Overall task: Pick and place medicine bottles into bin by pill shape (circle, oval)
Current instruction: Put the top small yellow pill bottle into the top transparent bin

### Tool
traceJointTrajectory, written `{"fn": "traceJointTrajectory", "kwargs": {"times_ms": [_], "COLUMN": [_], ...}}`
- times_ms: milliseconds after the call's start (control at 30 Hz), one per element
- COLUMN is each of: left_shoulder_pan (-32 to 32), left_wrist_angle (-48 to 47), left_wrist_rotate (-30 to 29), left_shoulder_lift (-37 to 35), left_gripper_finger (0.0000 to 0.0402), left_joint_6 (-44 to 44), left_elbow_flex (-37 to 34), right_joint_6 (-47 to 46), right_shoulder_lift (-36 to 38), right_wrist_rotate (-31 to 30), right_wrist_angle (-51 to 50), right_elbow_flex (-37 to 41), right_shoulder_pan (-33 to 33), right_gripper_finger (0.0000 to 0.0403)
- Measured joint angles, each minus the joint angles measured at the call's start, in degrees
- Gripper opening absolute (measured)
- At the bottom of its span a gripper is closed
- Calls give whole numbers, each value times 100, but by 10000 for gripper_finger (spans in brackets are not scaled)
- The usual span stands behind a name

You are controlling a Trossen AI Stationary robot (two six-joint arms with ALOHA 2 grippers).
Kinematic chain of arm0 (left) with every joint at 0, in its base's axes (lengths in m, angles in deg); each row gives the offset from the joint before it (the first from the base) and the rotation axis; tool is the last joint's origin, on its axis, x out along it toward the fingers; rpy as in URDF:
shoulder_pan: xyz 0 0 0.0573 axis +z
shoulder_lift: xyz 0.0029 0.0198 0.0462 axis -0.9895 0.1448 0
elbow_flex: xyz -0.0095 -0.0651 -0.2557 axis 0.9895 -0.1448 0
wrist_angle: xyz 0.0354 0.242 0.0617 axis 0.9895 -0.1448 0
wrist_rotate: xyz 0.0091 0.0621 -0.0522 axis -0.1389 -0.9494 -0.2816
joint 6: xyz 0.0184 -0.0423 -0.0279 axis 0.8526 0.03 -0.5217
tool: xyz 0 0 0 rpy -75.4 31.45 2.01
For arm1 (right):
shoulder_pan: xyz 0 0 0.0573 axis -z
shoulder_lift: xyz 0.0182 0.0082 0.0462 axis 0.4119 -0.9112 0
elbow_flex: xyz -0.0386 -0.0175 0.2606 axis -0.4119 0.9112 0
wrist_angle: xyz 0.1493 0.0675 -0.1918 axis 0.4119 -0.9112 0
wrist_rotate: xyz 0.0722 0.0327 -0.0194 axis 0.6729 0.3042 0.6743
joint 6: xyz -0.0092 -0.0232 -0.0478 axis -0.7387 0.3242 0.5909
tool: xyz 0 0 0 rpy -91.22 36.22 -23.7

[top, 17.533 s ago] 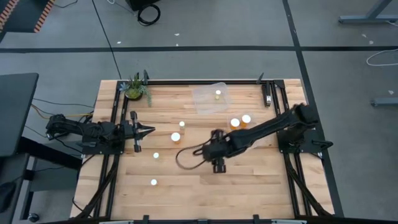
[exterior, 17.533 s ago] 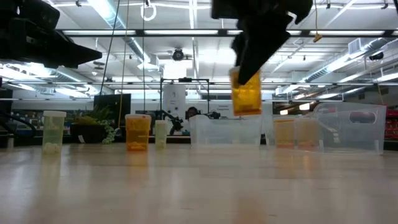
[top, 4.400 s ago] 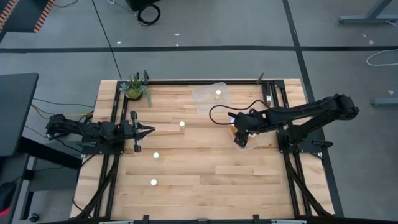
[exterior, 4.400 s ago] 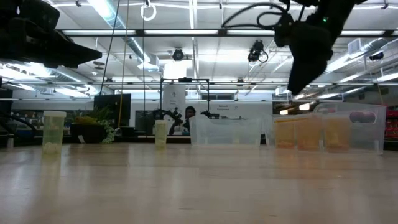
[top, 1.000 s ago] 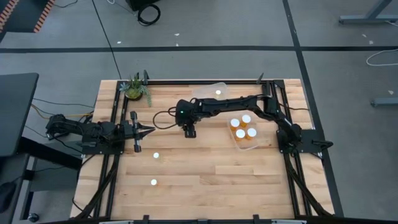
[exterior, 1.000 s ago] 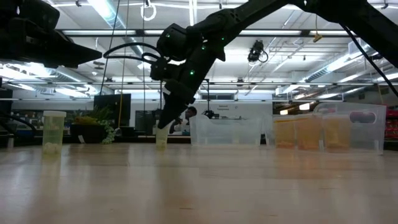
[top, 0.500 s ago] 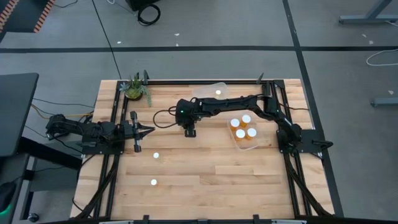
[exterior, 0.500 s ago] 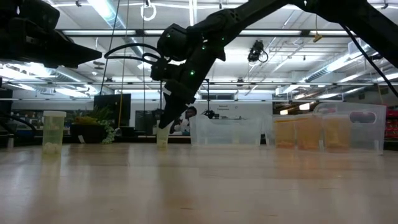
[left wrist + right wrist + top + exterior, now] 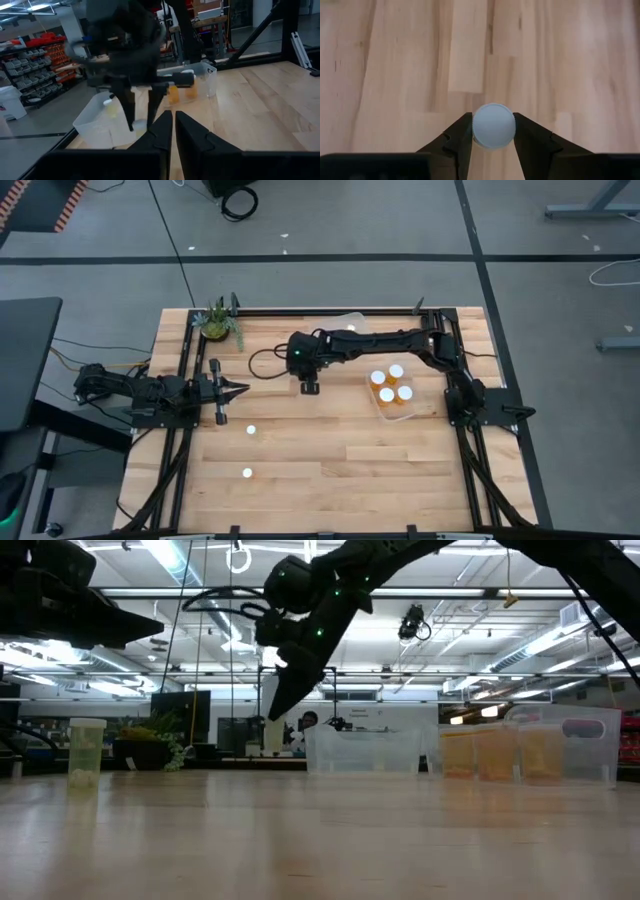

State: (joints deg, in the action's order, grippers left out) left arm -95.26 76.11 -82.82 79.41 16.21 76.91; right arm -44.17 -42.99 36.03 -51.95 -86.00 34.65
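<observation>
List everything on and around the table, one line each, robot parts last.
Bottle in the right jaws: one, white cap, lifted over table centre.
Loose bottles: two, white caps, left half of table.
Near bin: one, clear, right of centre, holding four amber bottles.
Far bin: one, clear, far edge, holding one pale bottle.
Plant: one, green, far left corner.
Table: one, light wood.
Left gripper: dark, jaws shut, parked left.
Right gripper: dark, clamped on the bottle.
</observation>
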Motion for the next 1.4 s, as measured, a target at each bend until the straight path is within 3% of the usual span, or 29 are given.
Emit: {"fn": "traceJointTrajectory", "kwargs": {"times_ms": [300, 533, 833, 1033, 1400], "left_shoulder_pan": [0, 0, 0, 2, 0], "left_wrist_angle": [-22, -21, -17, -16, -14], "left_wrist_rotate": [6, 6, 4, 4, 7], "left_shoulder_lift": [66, 66, 66, 66, 66], "left_gripper_finger": [38, 38, 28, 35, 31], "left_joint_6": [-1, 0, 1, -2, -1], "left_elbow_flex": [2, 2, 2, 2, 2], "right_joint_6": [-173, -385, -1005, -1180, -1126], "right_shoulder_lift": [644, 1117, 1295, 1288, 1279], "right_wrist_rotate": [-90, -1010, -1422, -1400, -472], "right_wrist_angle": [-297, -560, -1217, -792, 982], "right_elbow_flex": [1, -1, 38, 608, 2074], "right_shoulder_pan": [4, 54, 658, 1166, 1550], "right_gripper_finger": [140, 140, 141, 141, 141]}}
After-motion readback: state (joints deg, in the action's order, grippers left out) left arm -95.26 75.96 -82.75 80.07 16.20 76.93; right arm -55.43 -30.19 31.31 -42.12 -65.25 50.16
